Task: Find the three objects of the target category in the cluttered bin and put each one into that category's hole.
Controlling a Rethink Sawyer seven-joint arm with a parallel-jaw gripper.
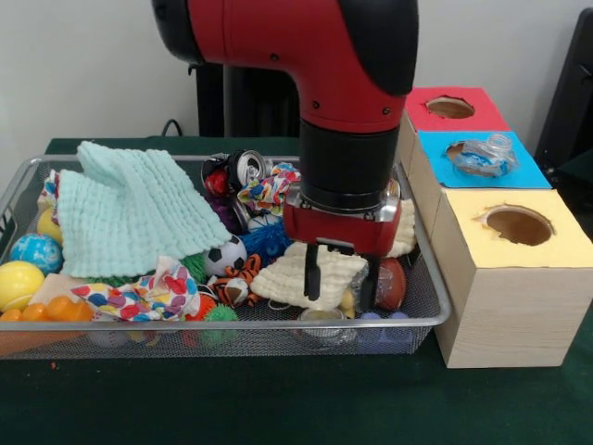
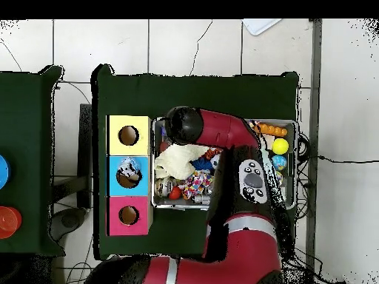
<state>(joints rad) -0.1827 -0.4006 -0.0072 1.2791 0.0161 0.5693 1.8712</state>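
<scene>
The wire mesh bin (image 1: 232, 327) is full of clutter; it also shows in the overhead view (image 2: 178, 207). One crushed clear bottle with a blue label (image 1: 482, 156) lies across the blue-surround hole (image 1: 533, 172) of the middle wooden box, sticking out of it; the overhead view shows it too (image 2: 128, 171). My gripper (image 1: 339, 278) hangs low at the bin's right end, open and empty, its fingers (image 1: 312, 273) just over a cream cloth (image 1: 292, 278). Another clear bottle shows in the bin; the arm hides part of it.
A mint cloth (image 1: 130, 209), a patterned cloth (image 1: 148, 297), a dented silver can (image 1: 248, 167), and several balls fill the bin. The red-surround hole (image 1: 450, 108) and yellow-surround hole (image 1: 519, 225) flank the blue one.
</scene>
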